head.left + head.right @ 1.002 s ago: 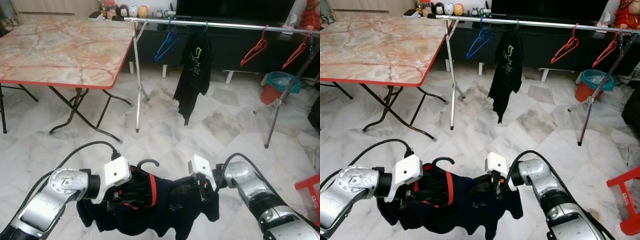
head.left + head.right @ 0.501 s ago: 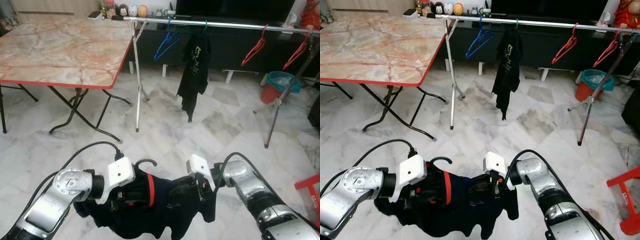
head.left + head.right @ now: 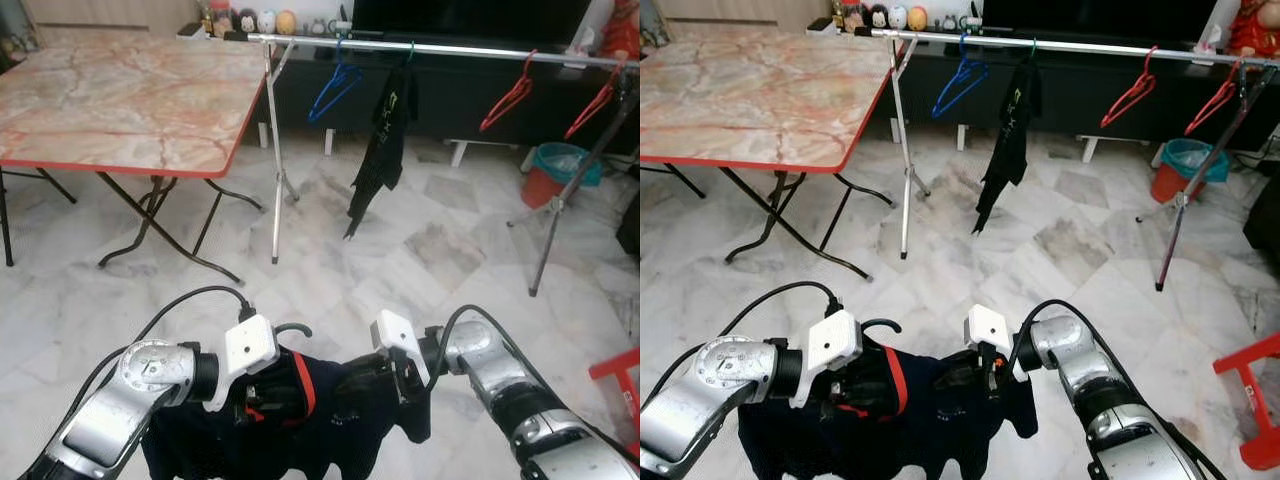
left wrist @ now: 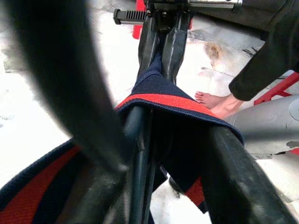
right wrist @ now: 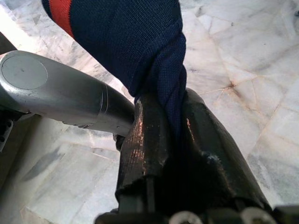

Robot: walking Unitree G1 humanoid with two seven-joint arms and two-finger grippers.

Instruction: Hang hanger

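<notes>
Hanger (image 3: 292,328) with black hook poking up from a navy garment (image 3: 330,420) trimmed in red, held low over the marble floor (image 3: 420,250), well short of the clothes rail (image 3: 440,47). Left gripper (image 3: 262,398) clamped on the hanger below the hook, inside the collar; right gripper (image 3: 385,378) pinched tight on a twisted bunch of the same cloth. On the rail: blue hanger (image 3: 333,85), black shirt (image 3: 380,160), two red hangers (image 3: 508,97). Left of the rail, marble-top table (image 3: 130,95).
</notes>
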